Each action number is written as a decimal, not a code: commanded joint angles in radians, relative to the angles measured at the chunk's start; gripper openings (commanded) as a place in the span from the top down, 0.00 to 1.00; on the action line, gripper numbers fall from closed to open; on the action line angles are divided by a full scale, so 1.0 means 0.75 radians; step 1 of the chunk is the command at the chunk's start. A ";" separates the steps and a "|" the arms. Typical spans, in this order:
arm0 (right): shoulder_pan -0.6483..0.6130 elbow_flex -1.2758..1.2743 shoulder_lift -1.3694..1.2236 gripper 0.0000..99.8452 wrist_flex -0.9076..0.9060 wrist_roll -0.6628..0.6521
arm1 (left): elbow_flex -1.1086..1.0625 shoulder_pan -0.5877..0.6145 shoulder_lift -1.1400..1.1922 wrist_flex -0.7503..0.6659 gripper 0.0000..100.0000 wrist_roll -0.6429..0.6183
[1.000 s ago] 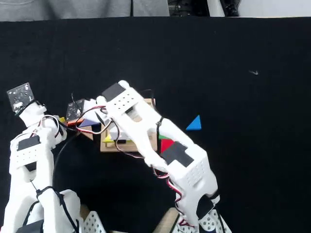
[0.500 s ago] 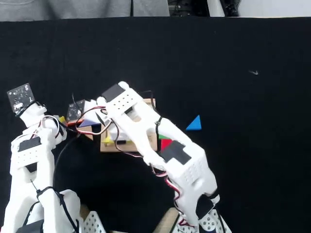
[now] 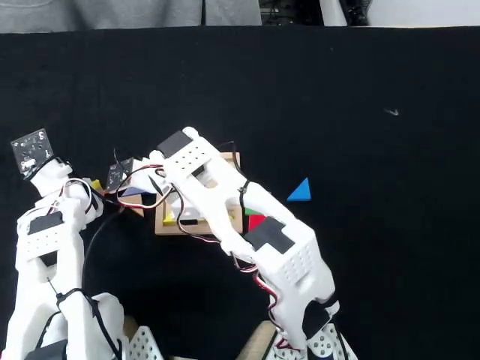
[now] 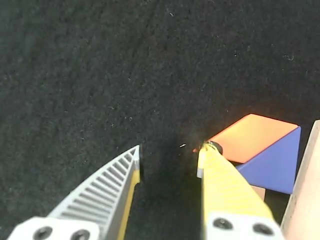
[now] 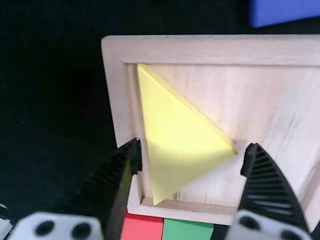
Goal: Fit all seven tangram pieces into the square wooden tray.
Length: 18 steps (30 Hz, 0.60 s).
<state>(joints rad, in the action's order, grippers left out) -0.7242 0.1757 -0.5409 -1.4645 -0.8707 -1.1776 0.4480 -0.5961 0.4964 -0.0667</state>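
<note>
Hanging over the square wooden tray (image 5: 200, 47), our right gripper (image 5: 192, 150) stands wide open and holds nothing. Its jaws straddle the yellow triangle (image 5: 175, 135), which lies flat inside with one edge along a tray wall (so the bare wood beyond stays free for the other pieces). Our left gripper (image 4: 170, 160) is likewise parted and empty over the black table (image 4: 100, 60), just beside the orange piece (image 4: 252, 135) and blue piece (image 4: 272, 167), probably the next pick. Since a second ago the right arm seems to have shifted slightly; the left has hardly stirred.
</note>
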 commanded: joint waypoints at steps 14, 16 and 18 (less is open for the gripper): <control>0.237 -0.066 0.175 0.99 0.516 0.354 | 0.005 0.003 -0.037 -0.035 0.81 0.006; 0.229 -0.085 0.152 0.99 0.526 0.352 | 0.005 0.003 -0.037 -0.035 0.81 0.006; 0.217 -0.089 0.130 0.99 0.524 0.352 | 0.005 0.003 -0.037 -0.035 0.81 0.006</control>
<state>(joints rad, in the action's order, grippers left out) -0.5646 0.1066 -0.4442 -1.0963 -0.6160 -1.1776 0.4480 -0.5961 0.4964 -0.0667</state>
